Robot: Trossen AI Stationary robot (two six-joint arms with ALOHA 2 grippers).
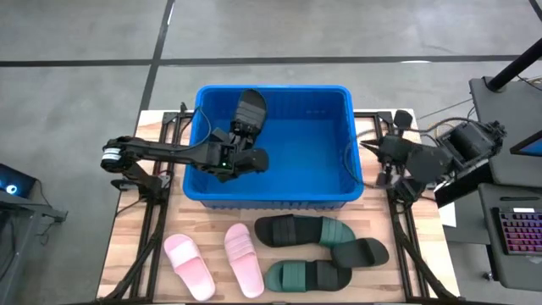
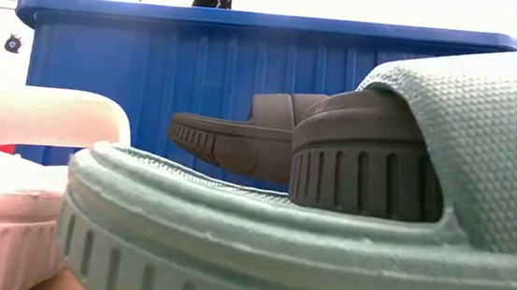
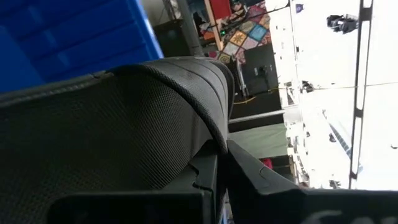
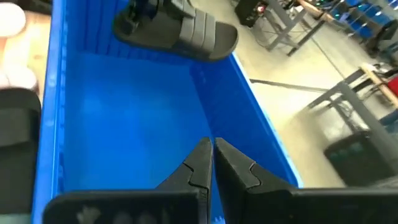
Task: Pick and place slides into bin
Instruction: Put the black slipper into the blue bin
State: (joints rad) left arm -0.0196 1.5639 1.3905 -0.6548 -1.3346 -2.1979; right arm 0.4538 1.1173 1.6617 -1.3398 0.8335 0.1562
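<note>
The blue bin [image 1: 271,200] stands at the table's far middle. My left gripper [image 1: 230,152] reaches into it from the left, shut on a black slide [image 1: 250,110] that is held above the bin floor, also seen in the right wrist view [image 4: 186,31]. My right gripper [image 4: 212,158] is shut and empty at the bin's right rim [image 1: 373,152]. Two pink slides [image 1: 190,264] [image 1: 244,258] and dark green and black slides [image 1: 301,230] [image 1: 360,252] [image 1: 309,275] lie sole down on the table in front of the bin. My left gripper holds the black slide by its near end [image 1: 237,138]; the slide's body fills the left wrist view [image 3: 93,137] and hides the exact hold. The fingers [image 3: 249,180] come from the table's left. The slide is lifted clear and points toward the bin's far wall.
The bin's inside [image 4: 124,124] holds nothing else that shows. The low view is filled by a green slide [image 2: 231,246], a dark slide [image 2: 240,139] and a pink one [image 2: 15,142] before the bin wall [image 2: 152,70]. A keyboard [image 1: 518,230] sits off the table's right.
</note>
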